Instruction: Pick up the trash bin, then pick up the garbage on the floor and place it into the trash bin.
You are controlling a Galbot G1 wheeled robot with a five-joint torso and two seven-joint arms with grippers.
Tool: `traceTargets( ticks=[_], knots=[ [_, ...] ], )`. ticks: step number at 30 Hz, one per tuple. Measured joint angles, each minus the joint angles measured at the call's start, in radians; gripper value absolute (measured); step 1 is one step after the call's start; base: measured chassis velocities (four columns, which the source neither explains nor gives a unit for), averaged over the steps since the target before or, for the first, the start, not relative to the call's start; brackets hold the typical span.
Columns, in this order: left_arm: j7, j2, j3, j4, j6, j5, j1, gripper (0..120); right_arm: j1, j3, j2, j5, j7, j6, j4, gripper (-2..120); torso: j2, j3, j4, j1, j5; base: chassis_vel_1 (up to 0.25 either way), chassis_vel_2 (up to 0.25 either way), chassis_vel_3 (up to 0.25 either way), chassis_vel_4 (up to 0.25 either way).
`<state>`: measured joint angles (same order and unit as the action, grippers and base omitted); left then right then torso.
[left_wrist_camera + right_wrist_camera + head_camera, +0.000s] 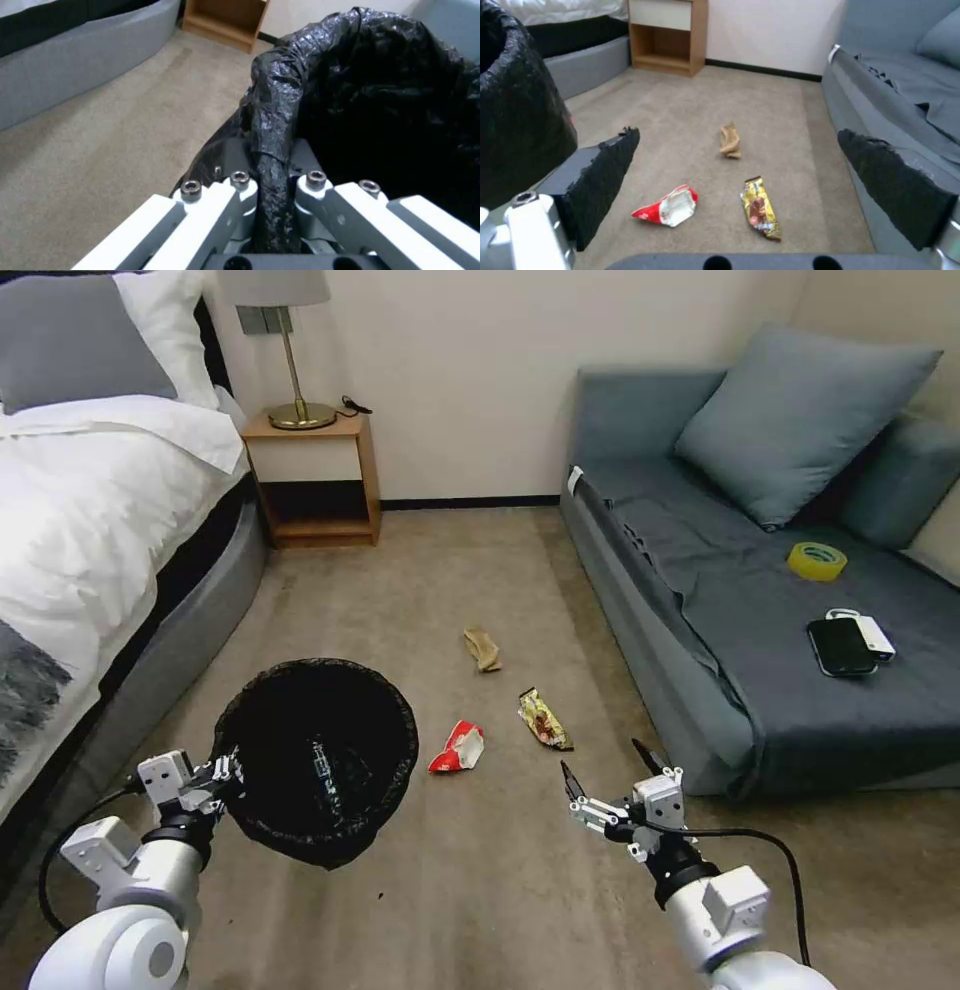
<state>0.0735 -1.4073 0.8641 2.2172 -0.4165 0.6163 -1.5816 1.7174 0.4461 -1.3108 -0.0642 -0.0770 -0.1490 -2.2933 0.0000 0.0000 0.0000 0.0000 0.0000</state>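
Bin in hand, one piece in, three left on the carpet.

The left gripper (272,187) has its jaws clamped on the trash bin (318,760) rim, a bottle (325,778) inside; the right gripper (610,770) hangs wide open, empty, just short of the red-white wrapper (458,747) and yellow-red snack wrapper (544,719), crumpled tan paper (482,649) beyond. Floor otherwise clear; sofa (700,670) close right, bed (90,520) left.
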Motion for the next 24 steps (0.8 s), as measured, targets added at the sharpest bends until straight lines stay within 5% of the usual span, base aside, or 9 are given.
traceTargets(
  ticks=[24],
  knots=[
    [0.006,-0.004,0.004,-0.007,-0.003,0.0,0.007,4,-0.022,-0.022,0.019,-0.003,0.001,-0.015,0.022,100,0.0,0.0,0.0,0.0,0.0,-0.036,0.039,0.038,-0.04]
  ],
)
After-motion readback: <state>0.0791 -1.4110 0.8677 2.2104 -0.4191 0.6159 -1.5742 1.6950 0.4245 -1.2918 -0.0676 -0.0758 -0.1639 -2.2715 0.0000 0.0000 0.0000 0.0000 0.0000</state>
